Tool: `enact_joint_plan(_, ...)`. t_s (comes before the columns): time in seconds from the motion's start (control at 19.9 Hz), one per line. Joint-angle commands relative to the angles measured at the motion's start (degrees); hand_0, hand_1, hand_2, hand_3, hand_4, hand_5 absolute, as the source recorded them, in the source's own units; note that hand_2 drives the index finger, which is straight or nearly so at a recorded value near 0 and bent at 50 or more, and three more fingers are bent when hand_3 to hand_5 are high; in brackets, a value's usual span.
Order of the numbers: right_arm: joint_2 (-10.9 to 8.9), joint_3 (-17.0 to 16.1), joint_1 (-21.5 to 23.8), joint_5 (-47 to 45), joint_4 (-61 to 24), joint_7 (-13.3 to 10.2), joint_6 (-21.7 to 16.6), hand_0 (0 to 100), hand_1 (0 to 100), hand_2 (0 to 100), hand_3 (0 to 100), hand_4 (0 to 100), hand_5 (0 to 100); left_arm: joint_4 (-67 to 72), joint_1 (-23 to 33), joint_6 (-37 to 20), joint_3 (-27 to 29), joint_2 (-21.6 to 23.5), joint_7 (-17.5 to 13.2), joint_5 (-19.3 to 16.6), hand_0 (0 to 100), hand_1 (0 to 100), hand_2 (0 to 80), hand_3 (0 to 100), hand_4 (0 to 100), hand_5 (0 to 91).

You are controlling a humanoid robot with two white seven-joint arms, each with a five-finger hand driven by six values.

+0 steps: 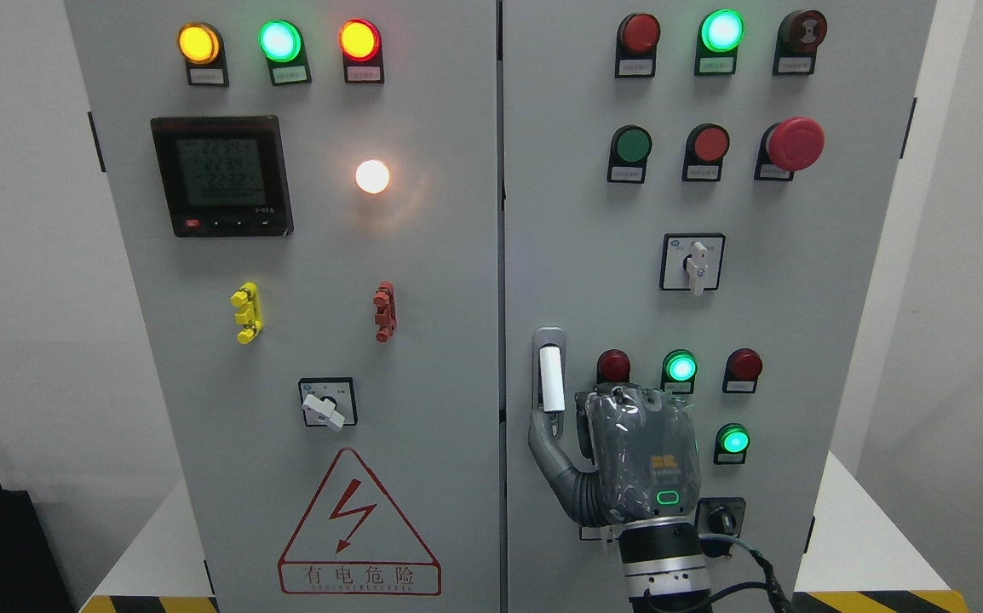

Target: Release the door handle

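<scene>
The white door handle (550, 378) stands upright in its grey recess at the left edge of the cabinet's right door (798, 281). My right hand (628, 451) comes up from the bottom edge, back of the hand toward the camera, just right of and below the handle. Its thumb (545, 438) is spread out to the left and its tip lies at the handle's lower end. The other fingers point toward the door and are mostly hidden behind the palm. The handle shows whole, and nothing is wrapped around it. The left hand is out of view.
Both cabinet doors are shut, with the seam (500, 255) between them. Lit lamps, push buttons, a red emergency button (794, 143) and a rotary switch (693, 262) cover the right door. A meter (221, 175) and a warning triangle (359, 528) are on the left door.
</scene>
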Motion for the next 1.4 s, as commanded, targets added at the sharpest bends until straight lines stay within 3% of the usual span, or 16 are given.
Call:
enact_joint_plan(0.0, 0.20, -0.52, 0.24, 0.00, 0.10, -0.04, 0.04, 56, 28, 100, 100, 94, 96, 1.14, 0.01, -0.02, -0.79, -0.01, -0.04, 0.00, 12, 39, 0.0, 0, 0, 0.0)
enact_joint_plan(1.35, 0.20, -1.92, 0.33, -0.09, 0.28, -1.62, -0.05, 57, 29, 100, 100, 94, 96, 1.14, 0.01, -0.02, -0.79, -0.01, -0.04, 0.00, 12, 39, 0.0, 0, 0, 0.0)
